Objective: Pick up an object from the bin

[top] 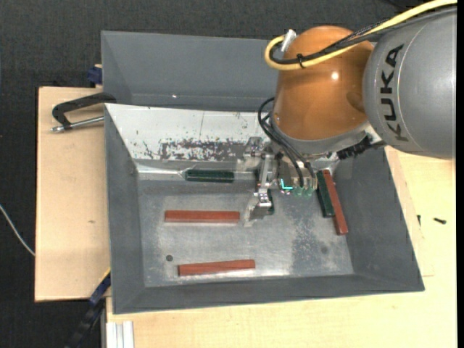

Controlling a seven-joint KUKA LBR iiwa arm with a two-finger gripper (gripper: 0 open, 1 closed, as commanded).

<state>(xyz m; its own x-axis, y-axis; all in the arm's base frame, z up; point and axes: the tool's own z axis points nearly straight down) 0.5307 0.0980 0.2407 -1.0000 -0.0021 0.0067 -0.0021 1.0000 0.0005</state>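
rust-red bar (201, 216) just beside end effector (259, 207), dark green stick (210, 175), perhaps a pen, nearby; grip unclear.

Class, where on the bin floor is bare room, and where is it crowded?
Bare: bin floor between lower red bar and right-hand sticks; left strip beside upper red bar. Crowded: around the tool and green stick.

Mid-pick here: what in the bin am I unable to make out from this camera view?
1. Red stick and dark stick on the right: their upper ends are hidden under the gripper's mount and cables.
2. Small dark speck left of the lower brown bar: too small to identify.
3. Gripper: it is unclear whether it touches the right end of the middle brown bar.
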